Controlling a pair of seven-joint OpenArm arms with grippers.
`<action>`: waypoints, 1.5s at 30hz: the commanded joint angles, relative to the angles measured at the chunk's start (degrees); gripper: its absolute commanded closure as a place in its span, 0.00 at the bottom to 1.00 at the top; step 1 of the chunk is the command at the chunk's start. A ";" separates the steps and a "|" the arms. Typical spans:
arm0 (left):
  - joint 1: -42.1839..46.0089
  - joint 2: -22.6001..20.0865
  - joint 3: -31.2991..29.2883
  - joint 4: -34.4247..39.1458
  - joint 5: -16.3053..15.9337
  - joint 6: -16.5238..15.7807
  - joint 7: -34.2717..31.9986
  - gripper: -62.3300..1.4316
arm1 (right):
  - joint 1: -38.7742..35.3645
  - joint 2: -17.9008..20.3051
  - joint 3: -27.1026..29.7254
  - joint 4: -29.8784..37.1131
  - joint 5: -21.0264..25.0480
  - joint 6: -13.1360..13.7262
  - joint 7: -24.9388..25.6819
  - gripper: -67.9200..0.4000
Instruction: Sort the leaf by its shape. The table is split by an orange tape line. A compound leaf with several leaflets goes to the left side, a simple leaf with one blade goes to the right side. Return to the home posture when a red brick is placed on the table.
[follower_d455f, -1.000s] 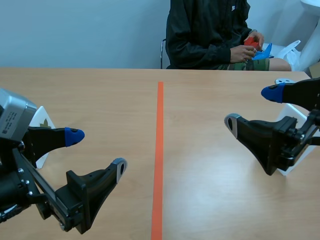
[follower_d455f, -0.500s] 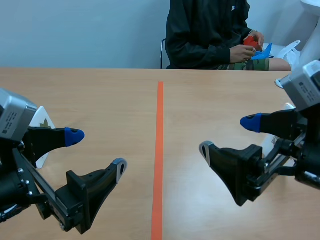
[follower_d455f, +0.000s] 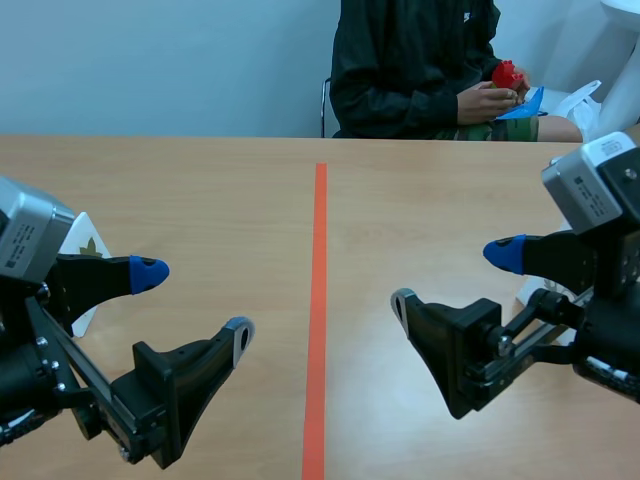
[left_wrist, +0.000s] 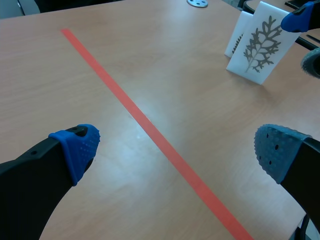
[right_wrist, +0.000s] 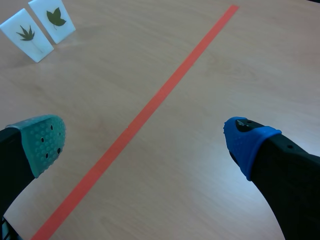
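Nothing is held: the fingers of the L gripper (follower_d455f: 195, 302) and R gripper (follower_d455f: 454, 278) are spread wide, either side of the orange tape line (follower_d455f: 318, 300). Leaf cards are stood nr the table (follower_d455f: 420, 200) edges: a fern-like card (left_wrist: 258, 50) on the R side, a palmate card (right_wrist: 27, 34) and a broad-leaf card (right_wrist: 55, 19) on the L. The red brick (follower_d455f: 506, 73) is kept in the person's hand (follower_d455f: 485, 100), not on the table, so no home cue yet. Step judged: btwn sorts. Next, prob. the fern-like card is to be pinched by its edges & taken across to the L.

White leaf cards (left_wrist: 257, 47) stand upright on both sides.
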 joint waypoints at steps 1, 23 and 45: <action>-0.15 -0.20 -0.37 0.31 -0.55 -0.11 -0.57 0.00 | 0.70 0.02 -0.37 0.55 0.33 -0.63 1.05 0.00; -0.15 -0.20 -0.35 0.31 -0.55 -0.11 -0.57 0.00 | 1.18 0.02 -1.11 0.46 -1.07 -2.51 1.05 0.00; -0.15 -0.20 -0.35 0.31 -0.55 -0.13 -0.57 0.00 | 1.18 0.04 -1.11 0.46 -1.07 -2.67 1.05 0.00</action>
